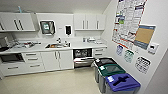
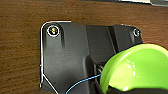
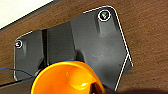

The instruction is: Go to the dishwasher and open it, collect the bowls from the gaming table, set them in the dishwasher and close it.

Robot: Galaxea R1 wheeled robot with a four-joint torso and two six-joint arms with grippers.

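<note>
The dishwasher [image 1: 82,57] sits under the counter at the far wall of a kitchen. Its silver door is lowered, and the dark inside with racks shows. In the left wrist view a lime-green bowl [image 2: 140,67] fills the near corner. My left gripper [image 2: 120,90] is shut on its rim, where a dark finger overlaps the edge. In the right wrist view an orange bowl [image 3: 67,80] is held the same way, with my right gripper [image 3: 98,88] shut on its rim. Brown wood grain lies behind both wrists. The gaming table is out of view.
Three bins with black [image 1: 103,61], green [image 1: 111,69] and blue [image 1: 122,82] lids line the right wall near the dishwasher. A white counter [image 1: 37,48] with a sink [image 1: 57,45] runs along the far wall. Beige floor [image 1: 55,81] stretches ahead.
</note>
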